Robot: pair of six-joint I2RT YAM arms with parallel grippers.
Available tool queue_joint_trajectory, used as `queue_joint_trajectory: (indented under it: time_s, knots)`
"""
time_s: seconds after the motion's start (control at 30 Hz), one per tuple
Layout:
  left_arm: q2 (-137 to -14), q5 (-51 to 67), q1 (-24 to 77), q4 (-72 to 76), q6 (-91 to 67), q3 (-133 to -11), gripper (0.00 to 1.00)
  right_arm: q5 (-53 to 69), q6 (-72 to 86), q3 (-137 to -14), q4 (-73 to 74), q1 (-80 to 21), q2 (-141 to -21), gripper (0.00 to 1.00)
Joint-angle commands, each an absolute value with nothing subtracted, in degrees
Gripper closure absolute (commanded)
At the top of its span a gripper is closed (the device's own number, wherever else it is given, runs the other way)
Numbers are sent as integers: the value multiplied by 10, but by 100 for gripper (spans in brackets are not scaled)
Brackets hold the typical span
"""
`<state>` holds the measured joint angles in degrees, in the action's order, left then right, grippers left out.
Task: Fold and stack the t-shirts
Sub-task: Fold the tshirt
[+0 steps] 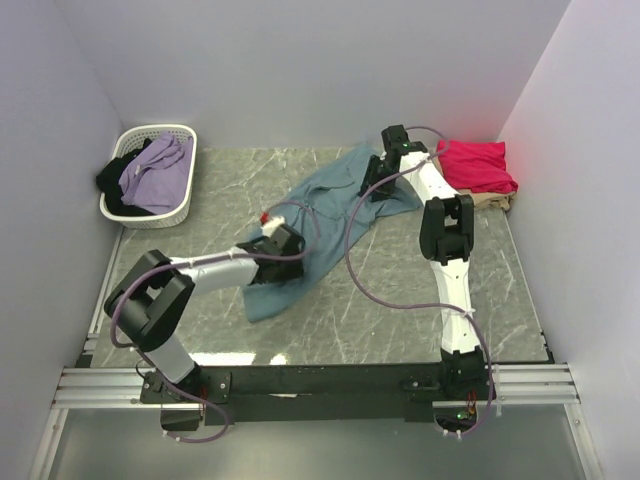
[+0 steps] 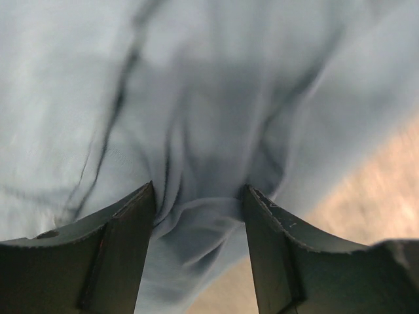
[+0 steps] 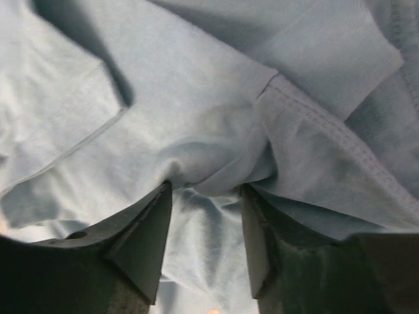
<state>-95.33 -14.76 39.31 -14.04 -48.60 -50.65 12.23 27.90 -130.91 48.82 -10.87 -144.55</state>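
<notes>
The teal-blue t-shirt [image 1: 330, 215] lies crumpled in a diagonal band across the middle of the table. My left gripper [image 1: 283, 240] is down on its lower part. In the left wrist view my left gripper [image 2: 200, 196] has its jaws apart, with a bunched fold of the shirt [image 2: 196, 98] between the tips. My right gripper [image 1: 380, 180] is on the shirt's upper end. In the right wrist view my right gripper [image 3: 206, 190] also has its jaws apart, with a ridge of the shirt [image 3: 216, 131] by a sleeve hem between them. The crimson-pink t-shirt [image 1: 475, 165] lies folded on the beige one [image 1: 495, 203] at the far right.
A white slatted basket [image 1: 185, 205] with purple and black clothes stands at the far left. Walls close in the table on the left, back and right. The folded stack lies just right of the right arm's forearm [image 1: 430, 185].
</notes>
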Motion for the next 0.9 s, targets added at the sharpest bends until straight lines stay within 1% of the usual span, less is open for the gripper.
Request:
queue_joint_trajectory:
  time_s: [0.0,0.03,0.1,0.13,0.2,0.23,0.33,0.47,0.5,0.57,0.6,0.63,0.67,0.73,0.77,0.8,0.83,0.87]
  knots:
    - [-993,15,493,-281,-563,-451,39,247,258,-1317,440,-118,-1443,43]
    - [-991,20,531,-286,-566,-455,38,265,251,-1326,434,-118,-1447,43]
    - [-988,38,569,-300,-570,-475,38,302,239,-1355,445,-118,-1469,42]
    - [-987,42,604,-314,-571,-484,38,321,219,-1382,446,-119,-1476,41]
    - [-985,49,634,-330,-571,-512,38,345,204,-1394,443,-119,-1483,41]
    - [-984,48,657,-346,-572,-522,38,346,191,-1390,438,-118,-1479,41]
    - [-965,42,679,-375,-565,-554,38,363,169,-1351,395,-114,-1447,37]
    - [-905,-24,679,-442,-551,-607,36,327,159,-1314,362,-102,-1378,37]
    - [-894,-66,676,-456,-548,-636,35,318,159,-1282,352,-102,-1360,37]
    - [-873,-106,665,-489,-537,-667,34,299,155,-1242,317,-98,-1299,37]
    - [-868,-141,649,-494,-528,-696,33,289,154,-1201,306,-99,-1277,37]
    - [-862,-155,636,-498,-523,-711,32,283,156,-1176,294,-99,-1234,37]
    - [-857,-167,623,-496,-509,-736,31,269,158,-1126,267,-99,-1211,37]
    - [-846,-189,585,-486,-483,-756,29,249,169,-1078,245,-99,-1151,37]
    - [-841,-204,572,-482,-476,-769,26,219,169,-1041,242,-99,-1134,37]
    - [-839,-220,548,-469,-466,-772,12,204,182,-1017,236,-98,-1116,37]
    - [-833,-249,534,-461,-449,-773,4,182,192,-999,238,-98,-1087,36]
    - [-831,-255,515,-447,-441,-771,0,166,203,-956,239,-98,-1073,36]
